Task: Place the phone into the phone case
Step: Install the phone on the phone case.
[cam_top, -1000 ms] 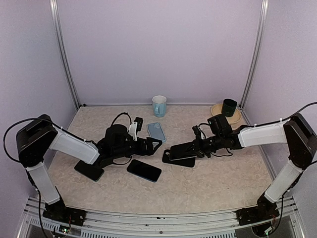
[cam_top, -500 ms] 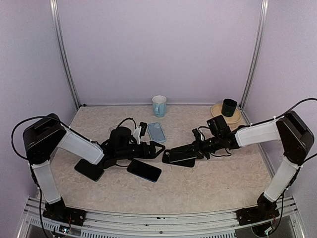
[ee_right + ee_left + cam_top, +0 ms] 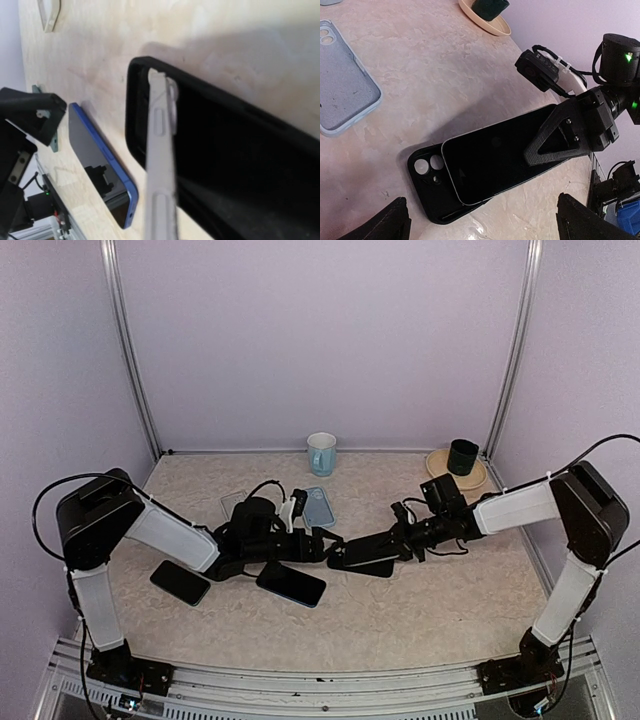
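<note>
The black phone case (image 3: 426,186) lies flat on the table, camera holes at its left end. A dark phone (image 3: 490,160) with a silver edge (image 3: 160,165) hangs tilted over the case, shifted right of the holes. My right gripper (image 3: 375,545) is shut on the phone's right end, one finger (image 3: 560,142) across the screen. In the top view the phone (image 3: 352,550) sits above the case (image 3: 372,566). My left gripper (image 3: 485,225) is open wide just left of the case, its fingertips (image 3: 390,222) empty at the bottom of its wrist view.
A blue phone (image 3: 290,583) and another dark phone (image 3: 180,582) lie near the left arm. A light blue case (image 3: 316,506) sits behind it. A mug (image 3: 321,453) and a plate (image 3: 482,476) holding a dark cup (image 3: 462,456) stand at the back.
My left gripper has moved right, up close to the case and phone. The right gripper has kept the phone over the case.
</note>
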Tool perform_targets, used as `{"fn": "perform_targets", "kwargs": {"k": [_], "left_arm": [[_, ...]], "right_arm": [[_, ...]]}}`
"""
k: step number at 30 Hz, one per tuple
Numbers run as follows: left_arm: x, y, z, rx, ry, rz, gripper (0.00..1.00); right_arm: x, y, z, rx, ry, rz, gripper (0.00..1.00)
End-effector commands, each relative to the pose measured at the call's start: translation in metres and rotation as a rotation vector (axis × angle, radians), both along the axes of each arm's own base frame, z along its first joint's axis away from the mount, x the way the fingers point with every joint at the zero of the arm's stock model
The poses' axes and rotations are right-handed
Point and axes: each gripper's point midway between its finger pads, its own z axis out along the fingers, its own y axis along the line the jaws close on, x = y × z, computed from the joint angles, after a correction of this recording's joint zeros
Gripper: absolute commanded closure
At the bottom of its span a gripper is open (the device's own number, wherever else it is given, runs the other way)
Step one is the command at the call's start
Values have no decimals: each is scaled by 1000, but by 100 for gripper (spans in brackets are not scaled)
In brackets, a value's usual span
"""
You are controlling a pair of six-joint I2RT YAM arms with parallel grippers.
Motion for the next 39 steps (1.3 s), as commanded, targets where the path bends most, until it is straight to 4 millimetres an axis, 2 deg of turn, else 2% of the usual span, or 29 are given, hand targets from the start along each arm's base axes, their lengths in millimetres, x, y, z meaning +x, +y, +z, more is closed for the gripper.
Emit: {"fn": "perform_targets", "kwargs": {"k": [1,11,19,26,39], "left_arm": [[-2,-8,-6,-1,23,-15,1],[2,-10,-25,37,72,26,1],[0,-16,-25,31,75,9,1],[0,-19,-34,39,89,5,1],[-2,-25,-42,35,109,-11,1]], "right_arm": [[8,2,5,56,-1,-1,100],[5,5,-4,80,60,12,100],[2,5,-18,81,112,9,100],[1,5,-26,85,135,6,100],[2,7,-27,100,134,1,100]]}}
